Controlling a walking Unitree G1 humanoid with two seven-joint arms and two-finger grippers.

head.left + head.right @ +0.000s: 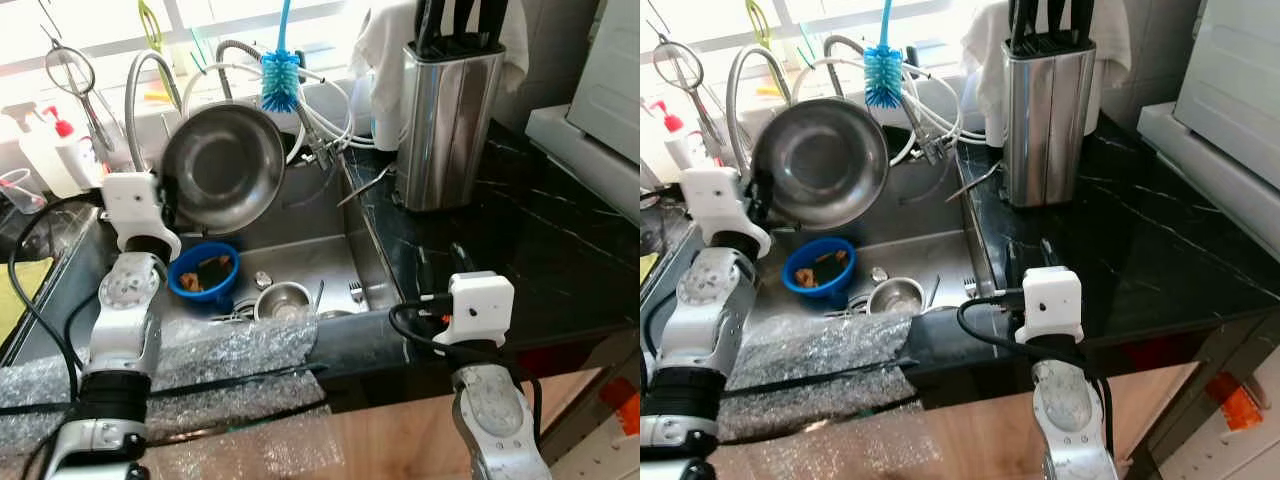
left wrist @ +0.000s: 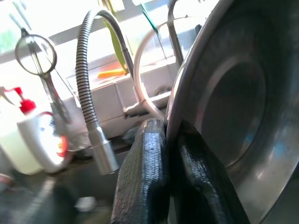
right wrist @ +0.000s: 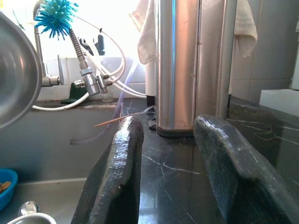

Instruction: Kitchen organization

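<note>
Left wrist view: fingers [image 2: 145, 177] astride steel bowl [image 2: 233, 116] rim

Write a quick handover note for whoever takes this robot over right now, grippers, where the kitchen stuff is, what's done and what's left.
Left gripper: shut on the rim of the steel pan, holding it tilted above the sink.
Right gripper: open, holding nothing, over the black counter, pointing toward the knife block.
In the sink: a blue bowl with food scraps, a small steel cup and some cutlery.
A blue brush hangs by the taps.
Done: pan lifted out of the sink.
Left: set the pan down somewhere, probably the counter; the sink items are untouched.
</note>
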